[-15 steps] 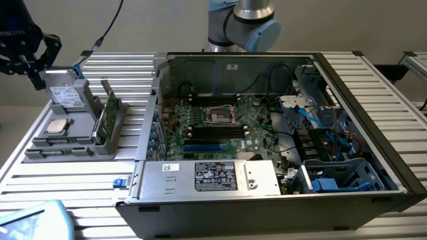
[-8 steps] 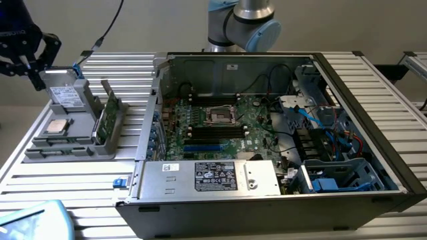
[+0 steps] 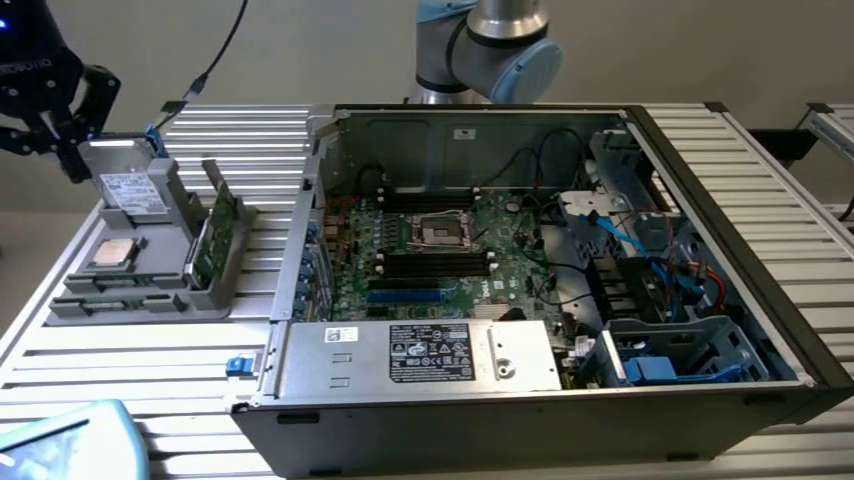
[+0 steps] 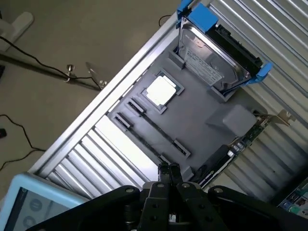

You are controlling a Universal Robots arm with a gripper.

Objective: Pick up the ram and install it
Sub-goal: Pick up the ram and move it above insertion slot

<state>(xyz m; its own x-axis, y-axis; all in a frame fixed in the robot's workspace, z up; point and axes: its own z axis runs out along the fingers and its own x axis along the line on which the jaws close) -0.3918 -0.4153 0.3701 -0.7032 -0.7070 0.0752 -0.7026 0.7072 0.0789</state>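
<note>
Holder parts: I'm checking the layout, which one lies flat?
The square silver processor, flat in its recess; the blue-tabbed drive leans tilted, the green ram stands on edge.

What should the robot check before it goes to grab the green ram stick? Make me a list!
1. Ram is standing on edge in the gray holder, ready to be picked: ok.
2. Gripper is empty: ok, it holds nothing.
3. Jaws are open enough to fit around the ram: not ok, they are shut.
4. Gripper is lined up over the ram: roughly ok, it is above the ram sticks.
5. Computer case is open, with the motherboard uncovered: ok.
6. A memory slot is free: ok.
</note>
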